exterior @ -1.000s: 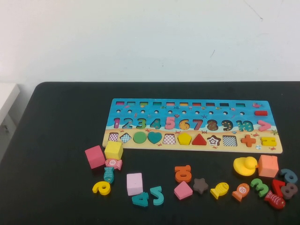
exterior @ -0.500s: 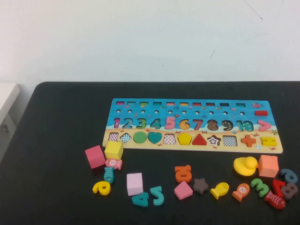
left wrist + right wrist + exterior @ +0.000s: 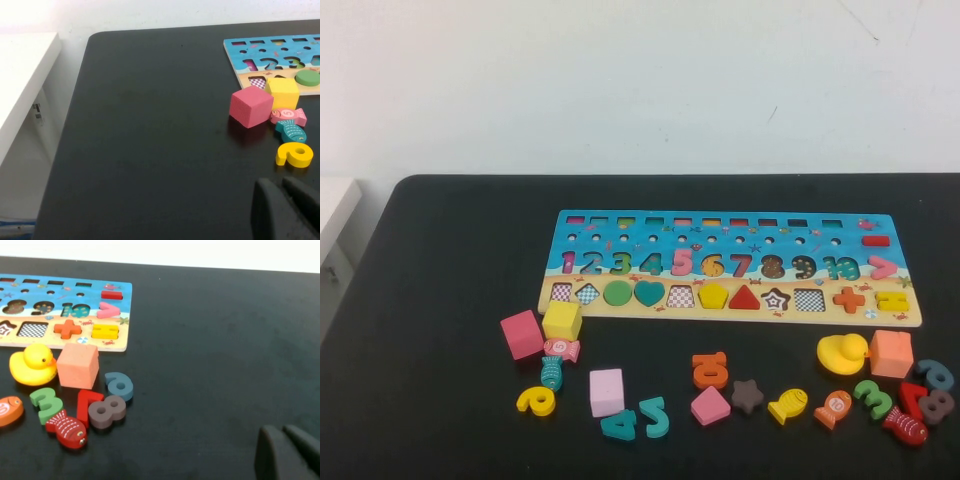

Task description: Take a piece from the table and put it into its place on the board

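Yellow pentagon [image 3: 713, 296] is not among the loose shapes on the near desk [image 3: 450, 230], where the left gripper [image 3: 280, 186] and right gripper [image 3: 282, 432] hang clenched and empty. It sits farther back, flush in its slot on the board [image 3: 640, 232]. Probably light, stiff, slick wood, it offers only thin edges to pinch.

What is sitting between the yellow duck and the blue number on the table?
An orange cube sits between the yellow duck and the blue number, touching or nearly touching the duck. The right wrist view shows it best.
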`<state>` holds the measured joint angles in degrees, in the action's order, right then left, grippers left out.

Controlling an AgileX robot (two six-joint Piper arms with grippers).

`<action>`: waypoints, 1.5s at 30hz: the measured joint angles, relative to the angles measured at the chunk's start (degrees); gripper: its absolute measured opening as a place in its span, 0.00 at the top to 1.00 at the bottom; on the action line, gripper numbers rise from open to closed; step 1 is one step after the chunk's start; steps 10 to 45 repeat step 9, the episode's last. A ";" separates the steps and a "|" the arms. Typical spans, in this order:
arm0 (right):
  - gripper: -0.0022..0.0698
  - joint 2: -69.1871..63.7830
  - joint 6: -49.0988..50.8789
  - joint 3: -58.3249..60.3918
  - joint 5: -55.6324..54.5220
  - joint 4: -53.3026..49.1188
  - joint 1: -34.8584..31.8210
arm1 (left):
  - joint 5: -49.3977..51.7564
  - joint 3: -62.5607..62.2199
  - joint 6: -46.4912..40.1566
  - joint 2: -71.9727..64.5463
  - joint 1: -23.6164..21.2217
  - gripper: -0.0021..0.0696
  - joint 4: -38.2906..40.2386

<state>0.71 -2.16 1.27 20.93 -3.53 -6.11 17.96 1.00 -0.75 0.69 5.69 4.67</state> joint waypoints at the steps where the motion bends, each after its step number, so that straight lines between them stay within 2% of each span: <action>1: 0.94 0.00 0.00 0.00 0.00 0.00 0.00 | 0.00 0.00 0.00 0.00 0.00 0.97 0.00; 45: 0.94 0.00 0.00 0.00 0.00 0.00 -0.09 | 0.00 0.00 -0.42 0.00 0.00 0.97 0.00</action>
